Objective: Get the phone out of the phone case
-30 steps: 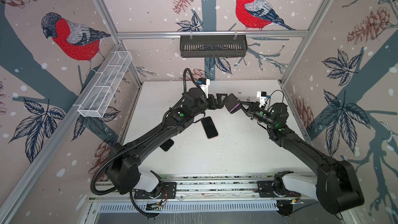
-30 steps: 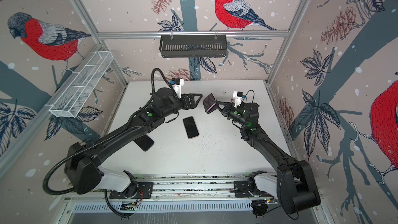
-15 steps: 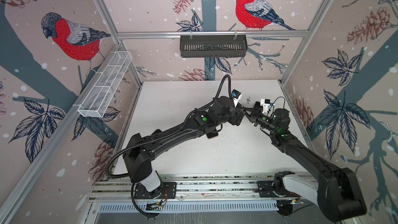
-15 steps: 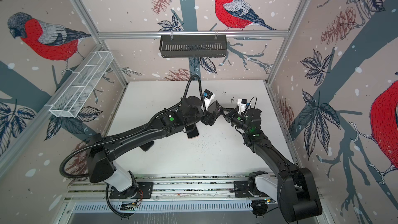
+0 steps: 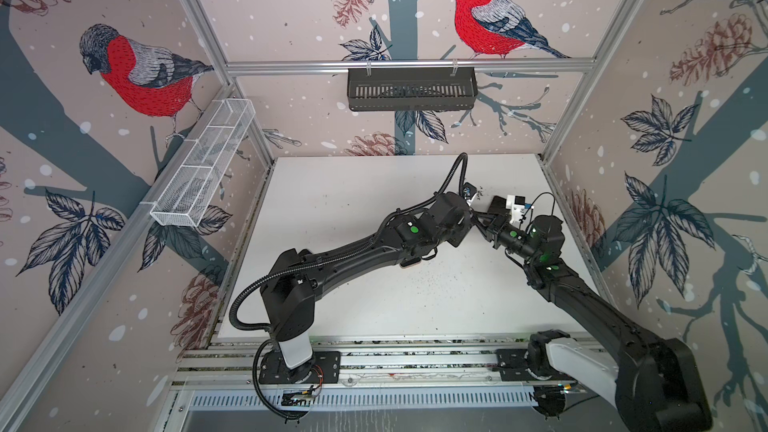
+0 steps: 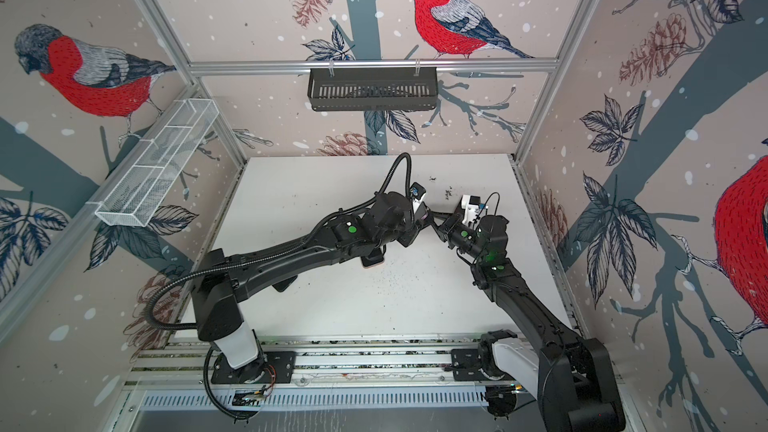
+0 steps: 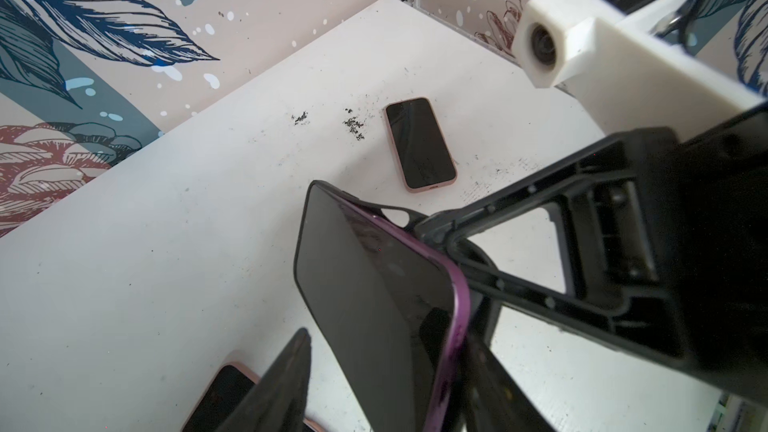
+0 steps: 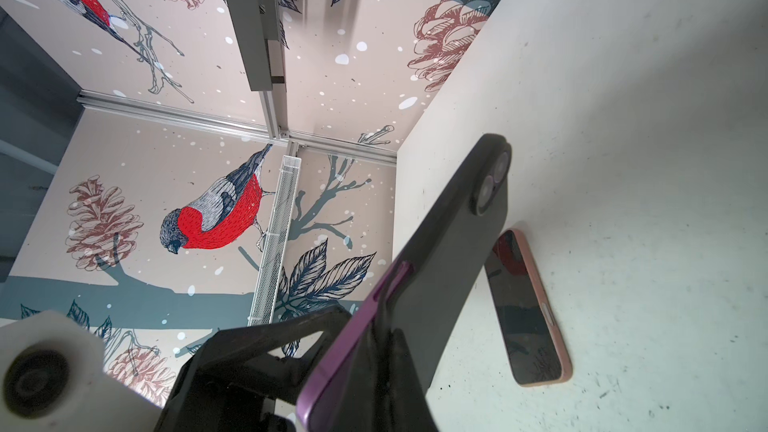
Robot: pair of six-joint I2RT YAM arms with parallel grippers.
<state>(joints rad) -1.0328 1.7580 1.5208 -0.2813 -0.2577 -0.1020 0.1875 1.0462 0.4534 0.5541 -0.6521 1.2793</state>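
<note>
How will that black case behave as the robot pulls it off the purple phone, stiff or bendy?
Probably bendy: a corner of the case curls away from the phone held in the right gripper. Likely light, being a thin shell. Its matte back should slip less than the glossy screen.

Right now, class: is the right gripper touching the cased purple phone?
Touching. The left wrist view shows the right gripper clamped shut on the cased purple phone, at its edge.

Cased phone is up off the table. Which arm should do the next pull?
Left, I'd say. The right gripper is shut on the cased phone, acting as anchor; the left gripper stands open with a finger on each side of it, free to close and pull.
</note>
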